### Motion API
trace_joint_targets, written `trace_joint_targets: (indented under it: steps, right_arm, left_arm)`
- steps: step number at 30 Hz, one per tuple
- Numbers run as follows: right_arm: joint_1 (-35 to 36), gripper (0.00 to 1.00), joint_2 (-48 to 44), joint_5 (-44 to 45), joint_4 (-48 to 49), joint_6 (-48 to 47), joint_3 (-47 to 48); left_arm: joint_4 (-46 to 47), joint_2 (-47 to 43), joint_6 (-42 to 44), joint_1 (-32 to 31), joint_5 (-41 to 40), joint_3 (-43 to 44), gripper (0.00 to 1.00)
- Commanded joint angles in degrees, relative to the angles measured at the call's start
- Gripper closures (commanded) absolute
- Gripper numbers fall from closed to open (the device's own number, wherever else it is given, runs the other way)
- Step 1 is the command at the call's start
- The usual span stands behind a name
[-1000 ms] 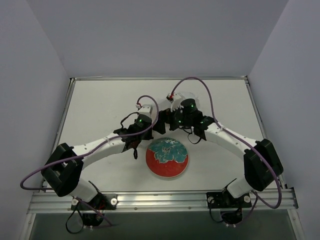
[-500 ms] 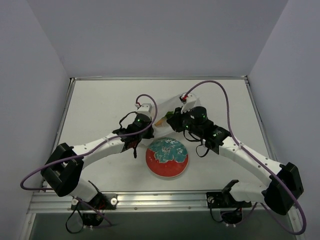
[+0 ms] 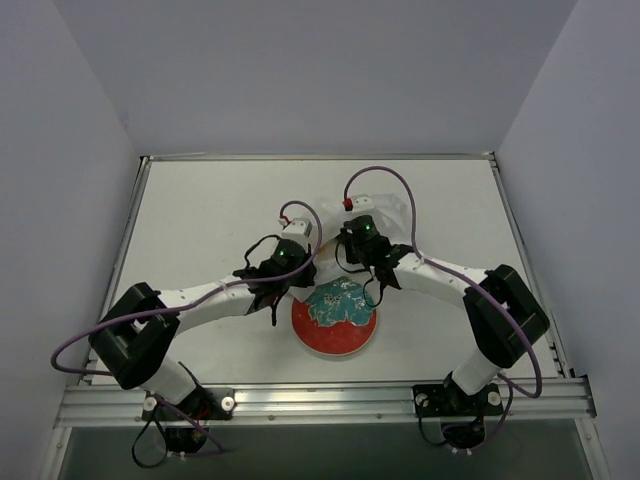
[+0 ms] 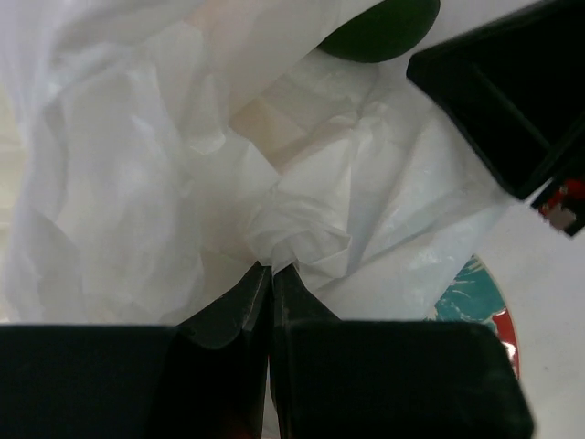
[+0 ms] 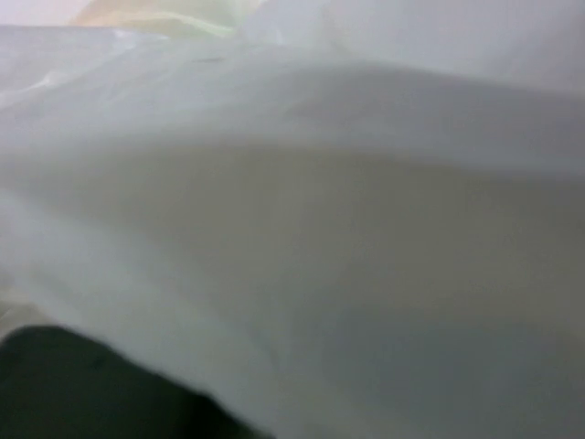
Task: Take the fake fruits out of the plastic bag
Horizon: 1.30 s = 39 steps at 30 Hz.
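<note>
Item: plastic bag [image 4: 137, 183], mid-worktop behind plate [image 3: 335, 335]. Left gripper [image 4: 271, 274] pinches a film fold, likely anchoring it. Right gripper [image 3: 348, 248] closed amid film, catch unseen. Green fruit [image 4: 379, 23] shows among folds.

Robotics lab test cell, plain grey walls [image 3: 300, 80] enclosing a white table [image 3: 200, 210], two white robot arms [image 3: 200, 298] sitting mounted along an aluminium rail [image 3: 320, 400], purple cables [image 3: 378, 168] looping above them.

The pale table [image 3: 200, 220] carries a round red-and-teal plate [image 3: 335, 338] near the middle of its front edge. Just behind the plate is a crumpled whitish plastic bag [image 4: 137, 174] (from above, its film hardly stands out against the tabletop).
</note>
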Motion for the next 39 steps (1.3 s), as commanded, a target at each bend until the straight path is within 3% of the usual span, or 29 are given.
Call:
trace_joint_targets:
  steps: [1, 6, 13, 17, 21, 29, 39]
  right_arm:
    - [-2.7, 0.92, 1.2, 4.2, 5.0, -2.3, 0.3]
    - [-4.2, 0.52, 1.2, 1.6, 7.0, -2.5, -0.8]
    - [-5.1, 0.44, 3.5, -8.6, 4.6, -12.5, 4.1]
    - [-9.8, 0.36, 5.6, -16.7, 4.3, -15.9, 6.7]
    - [-10.9, 0.24, 8.1, -15.9, 1.2, -20.8, 10.1]
    - [-13.6, 0.2, 14.9, -30.4, -6.0, -23.5, 17.2]
    - [-13.1, 0.25, 18.4, -30.1, -5.9, -23.4, 16.6]
  left_arm:
    - [5.9, 2.1, -0.7, -0.5, 1.1, -0.6, 0.98]
    - [8.7, 5.4, -0.4, -1.0, 2.4, -1.3, 0.98]
    - [9.8, 4.8, 0.4, -1.0, 4.0, -2.0, 0.98]
    - [9.4, 3.4, 1.7, -1.0, 3.9, -2.5, 0.98]
    - [9.5, 2.4, 2.3, -0.9, 4.0, -2.9, 0.98]
    - [9.1, 1.7, 2.9, -0.8, 5.4, -2.5, 0.98]
    - [9.3, 3.6, 2.4, 0.9, 5.5, -1.9, 0.97]
